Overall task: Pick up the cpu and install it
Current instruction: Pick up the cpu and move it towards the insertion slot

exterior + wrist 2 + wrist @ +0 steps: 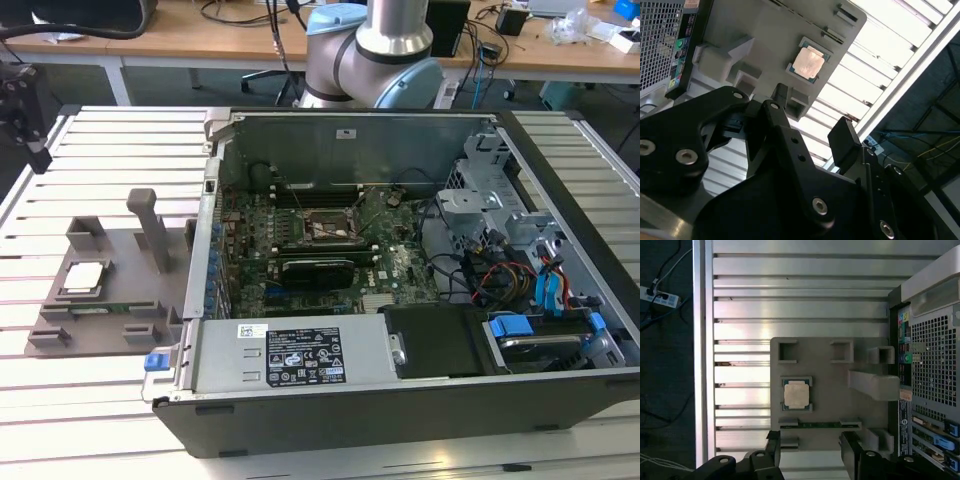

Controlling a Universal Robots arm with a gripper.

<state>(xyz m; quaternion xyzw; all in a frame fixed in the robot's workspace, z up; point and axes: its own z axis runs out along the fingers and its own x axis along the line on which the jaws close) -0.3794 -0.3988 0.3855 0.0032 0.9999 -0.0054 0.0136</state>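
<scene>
There was the cpu (83, 277), a small flat square chip with a silver-grey metal top and thin dark green rim, lying flat in a shallow square seat on the pale grey plastic fixture plate (120, 255). The plate rested on the slatted silver metal tabletop (120, 150) on the exterior view's left, at about nine o'clock from the open black-and-grey desktop computer case (400, 410) and just beside its wall.

A grey upright post (150, 230) stood on the plate at roughly two o'clock from the chip. A thin green strip (100, 307) of circuit board lay in a slot at about six o'clock from it.

Inside the case, the black rectangular socket frame (325, 228) sat on the green motherboard (400, 270), well apart from the chip. The silver and light-blue robot arm (375, 50) rose at twelve o'clock from the case.

Now the black two-fingered tool (811, 452): in both wrist views it hung above the plate (clear of it, touching nothing). In the second wrist view its fingers (842, 142) were partly open, released, with only open space between them. The cpu (809, 64) showed beyond them, seated in the plate and untouched. In the first wrist view the chip (796, 394) lay square in its seat, apart from the fingertips.
</scene>
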